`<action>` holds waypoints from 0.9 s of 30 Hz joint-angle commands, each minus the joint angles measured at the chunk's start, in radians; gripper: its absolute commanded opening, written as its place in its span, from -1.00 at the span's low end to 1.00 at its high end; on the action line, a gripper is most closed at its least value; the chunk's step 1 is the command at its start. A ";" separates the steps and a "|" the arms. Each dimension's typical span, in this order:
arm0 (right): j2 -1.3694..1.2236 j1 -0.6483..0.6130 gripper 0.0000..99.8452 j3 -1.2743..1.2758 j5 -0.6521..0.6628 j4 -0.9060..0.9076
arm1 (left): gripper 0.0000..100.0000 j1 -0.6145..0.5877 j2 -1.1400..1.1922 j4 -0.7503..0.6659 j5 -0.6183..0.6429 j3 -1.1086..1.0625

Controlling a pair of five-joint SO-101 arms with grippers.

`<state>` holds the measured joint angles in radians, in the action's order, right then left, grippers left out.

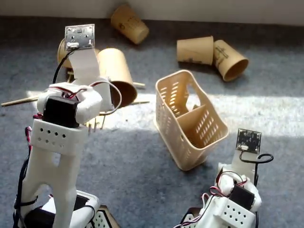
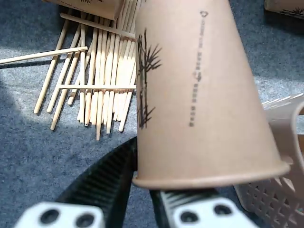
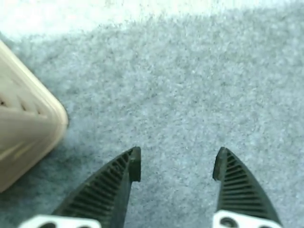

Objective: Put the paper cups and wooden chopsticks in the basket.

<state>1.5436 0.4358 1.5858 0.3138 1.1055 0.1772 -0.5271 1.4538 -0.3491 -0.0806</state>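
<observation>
My left gripper [image 2: 142,183] is shut on the rim of a brown paper cup [image 2: 199,95], which lies tilted over a pile of wooden chopsticks [image 2: 99,85]. From above, this cup [image 1: 115,71] is just left of the beige basket [image 1: 190,118]. Three more paper cups lie at the back: one [image 1: 129,23] at the top and two [image 1: 195,50] [image 1: 229,59] side by side at the right. Another cup [image 1: 61,50] is partly hidden behind the left arm. My right gripper [image 3: 175,166] hangs open over bare carpet, beside a corner of the basket [image 3: 23,137].
The basket has two compartments and stands tilted on the grey carpet. A single chopstick [image 1: 19,100] lies apart at the far left. Open carpet stretches in front of the basket, between the two arm bases.
</observation>
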 commanded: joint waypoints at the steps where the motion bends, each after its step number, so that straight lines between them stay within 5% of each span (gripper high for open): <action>1: 0.008 -0.012 -0.50 -0.001 0.011 -0.019 | -0.99 0.088 0.054 0.074 0.057 0.214; 16: 0.008 -0.061 -0.50 0.053 0.012 -0.056 | -0.99 0.473 0.344 0.239 0.060 0.739; 27: 0.008 -0.064 -0.50 0.058 0.012 -0.059 | -0.99 0.575 0.352 0.302 0.212 0.696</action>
<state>1.5451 0.3790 1.6487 0.3138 1.0687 0.7388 -0.1741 1.7484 -0.1772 0.6391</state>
